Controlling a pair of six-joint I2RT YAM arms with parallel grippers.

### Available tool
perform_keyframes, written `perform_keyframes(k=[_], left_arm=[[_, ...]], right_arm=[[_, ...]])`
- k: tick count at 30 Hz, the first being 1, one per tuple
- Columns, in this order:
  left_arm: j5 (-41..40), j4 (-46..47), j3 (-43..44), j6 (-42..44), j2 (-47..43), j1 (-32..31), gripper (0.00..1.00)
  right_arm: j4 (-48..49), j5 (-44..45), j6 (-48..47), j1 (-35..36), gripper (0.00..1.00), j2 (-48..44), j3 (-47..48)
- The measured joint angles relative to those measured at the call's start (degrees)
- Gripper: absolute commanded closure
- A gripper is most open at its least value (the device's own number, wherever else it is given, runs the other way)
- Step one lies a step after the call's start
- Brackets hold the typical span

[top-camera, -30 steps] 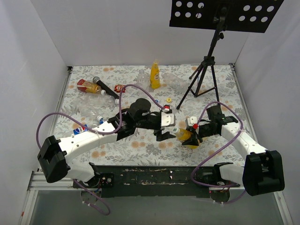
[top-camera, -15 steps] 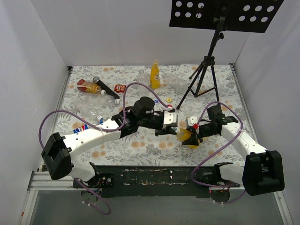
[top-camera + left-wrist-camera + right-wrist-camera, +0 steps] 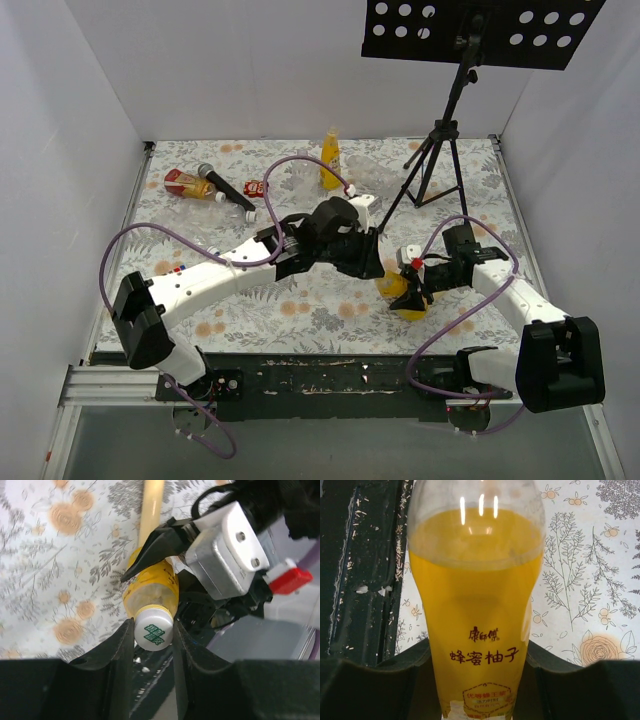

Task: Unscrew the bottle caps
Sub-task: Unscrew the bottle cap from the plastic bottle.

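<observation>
An orange-yellow bottle (image 3: 475, 605) with a yellow label is held in my right gripper (image 3: 477, 652), whose jaws press on both sides of its body; in the top view the bottle (image 3: 402, 298) sits low near the front edge in that gripper (image 3: 412, 284). My left gripper (image 3: 377, 268) has reached in from the left. In the left wrist view its two black fingers (image 3: 117, 652) close against both sides of the bottle's white cap (image 3: 153, 627) with green print, and the left gripper (image 3: 153, 631) holds it. The yellow bottle neck (image 3: 150, 592) shows just behind.
A tan stick (image 3: 150, 505) lies on the flowered cloth past the bottle. At the back stand an upright yellow bottle (image 3: 330, 160), a red-labelled bottle (image 3: 185, 183), a black microphone (image 3: 225, 187), clear bottles (image 3: 200, 232) and a music stand tripod (image 3: 430, 170).
My left arm has swung right and forward, bringing its gripper from left of the bottle onto the cap. The right gripper and its bottle have stayed still.
</observation>
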Motion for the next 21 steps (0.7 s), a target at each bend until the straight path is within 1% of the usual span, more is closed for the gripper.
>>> perform_keyframes(k=[1, 3, 4, 6, 9, 10, 12, 13, 14, 16, 18, 21], left_arm=[[-3.52, -1.7, 0.79, -4.39, 0.26, -1.07, 1.0], [-8.57, -3.93, 1.99, -9.49, 0.55, -2.8, 0.86], [-10.54, -4.92, 2.49, -11.41, 0.57, -3.34, 0.8], [-13.4, -6.27, 3.34, -13.77, 0.66, -3.87, 0.63], [-15.91, -6.6, 3.69, -14.36, 0.66, -4.39, 0.41], [-16.63, -6.03, 3.72, -13.9, 0.63, -4.42, 0.36], [-17.92, -5.16, 3.69, -12.44, 0.15, -4.39, 0.21], [-18.47, -4.52, 3.39, -11.21, -0.63, -4.37, 0.16], [-18.71, -3.74, 2.73, -9.88, -1.57, -4.33, 0.08], [-18.14, -1.64, -0.5, -5.07, -5.77, -4.2, 0.02], [-15.58, 0.72, -4.37, 0.31, -10.71, -4.15, 0.02], [-9.35, 5.16, -10.88, 12.09, -19.56, -4.15, 0.02]], right_arm=[[0.0, 0.22, -0.15, 0.0, 0.99, 0.35, -0.02], [-0.04, 0.26, -0.81, 0.0, 0.99, 0.55, -0.02], [0.0, 0.22, -1.01, 0.0, 0.99, 0.55, -0.02], [0.35, -0.11, -1.05, 0.02, 0.99, 0.55, -0.02], [1.09, -0.31, -1.2, 0.04, 0.99, 0.52, -0.02], [1.27, 0.04, -1.33, 0.2, 0.99, 0.52, -0.02], [1.33, 0.24, -1.57, 0.42, 0.99, 0.52, -0.02], [1.33, 0.26, -1.68, 0.44, 0.99, 0.52, -0.02], [1.31, 0.28, -1.77, 0.5, 0.99, 0.52, -0.02], [1.33, 0.28, -2.12, 0.63, 0.99, 0.52, -0.02], [1.31, 0.31, -2.34, 0.66, 0.99, 0.52, -0.02], [1.31, 0.28, -2.54, 0.66, 0.99, 0.52, -0.02]])
